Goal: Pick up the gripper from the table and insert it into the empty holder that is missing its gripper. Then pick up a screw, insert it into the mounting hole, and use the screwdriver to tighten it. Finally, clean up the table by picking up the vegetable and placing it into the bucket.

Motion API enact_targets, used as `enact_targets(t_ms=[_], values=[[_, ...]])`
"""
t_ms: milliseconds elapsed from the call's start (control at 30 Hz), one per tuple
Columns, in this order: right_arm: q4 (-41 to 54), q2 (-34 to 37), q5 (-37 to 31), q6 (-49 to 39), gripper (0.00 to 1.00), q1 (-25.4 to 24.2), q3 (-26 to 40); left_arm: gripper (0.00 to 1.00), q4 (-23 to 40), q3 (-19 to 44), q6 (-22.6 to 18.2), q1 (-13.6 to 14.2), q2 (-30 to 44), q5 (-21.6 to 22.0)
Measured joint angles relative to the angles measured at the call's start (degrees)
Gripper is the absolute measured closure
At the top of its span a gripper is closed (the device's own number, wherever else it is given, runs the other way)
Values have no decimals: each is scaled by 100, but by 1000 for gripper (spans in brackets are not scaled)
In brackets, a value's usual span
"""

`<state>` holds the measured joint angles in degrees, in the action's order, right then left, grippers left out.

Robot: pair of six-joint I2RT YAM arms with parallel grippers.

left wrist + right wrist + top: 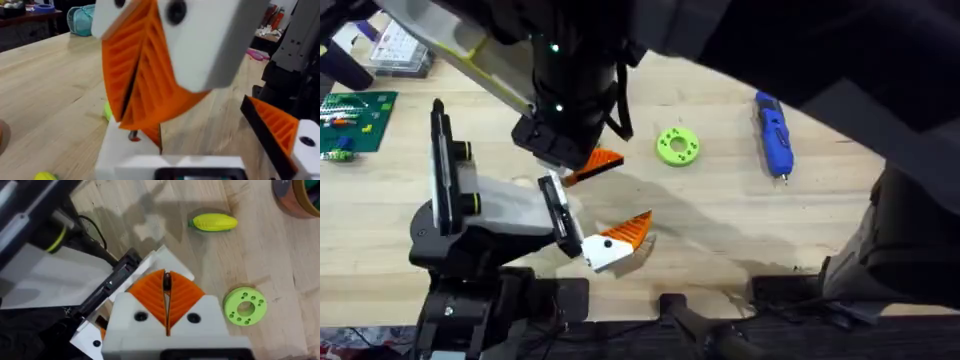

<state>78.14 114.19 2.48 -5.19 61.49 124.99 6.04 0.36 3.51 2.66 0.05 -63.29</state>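
The right arm's white gripper (166, 311) was clamped on a thin dark screw (167, 281) over the slim black-and-white holder (560, 216). The left claw was wide open.

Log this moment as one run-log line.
right gripper shut on screw | tip at holder | screwdriver idle on table | vegetable outside bucket

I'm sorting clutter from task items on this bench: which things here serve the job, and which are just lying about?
Job: holder, screwdriver, corn, bucket.
Lying about: lime-green ring, green board, clear box.
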Motion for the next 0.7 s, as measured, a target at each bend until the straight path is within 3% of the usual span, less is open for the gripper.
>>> enact_targets(t_ms=[700], values=[[129,0,-2,0,992,0,0,15,0,0,0,0,-1,0]])
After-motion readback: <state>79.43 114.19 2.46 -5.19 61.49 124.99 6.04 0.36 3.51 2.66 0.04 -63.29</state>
